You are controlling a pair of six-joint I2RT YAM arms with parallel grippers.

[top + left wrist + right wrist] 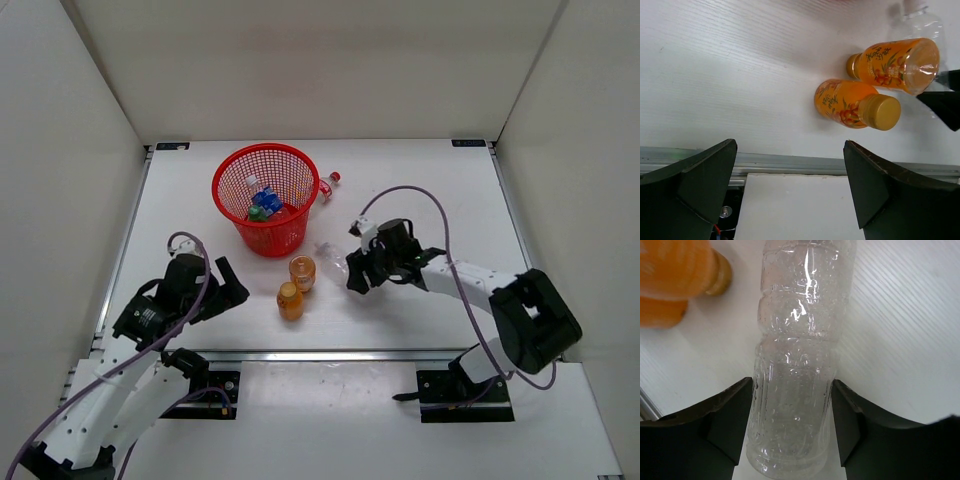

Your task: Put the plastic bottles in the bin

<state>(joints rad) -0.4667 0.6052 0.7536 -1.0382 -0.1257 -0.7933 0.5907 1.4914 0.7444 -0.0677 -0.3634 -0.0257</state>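
Observation:
The red mesh bin [270, 238] stands at the back left of the table with a green bottle and blue-labelled clear bottles [263, 205] inside. A red-capped clear bottle [328, 184] lies behind the bin on its right. Two stubby orange bottles [302, 272] [290, 300] stand in front of the bin, and both show in the left wrist view [895, 60] [850, 102]. My right gripper [355, 272] [792, 420] is shut on the body of a plain clear bottle [333, 258] [795, 365] that lies on the table. My left gripper [232, 285] [790, 185] is open and empty, left of the orange bottles.
A metal rail [790, 162] runs along the table's near edge, under my left gripper. White walls enclose the table at the back and on both sides. An orange bottle [675, 270] stands just left of the clear bottle's neck.

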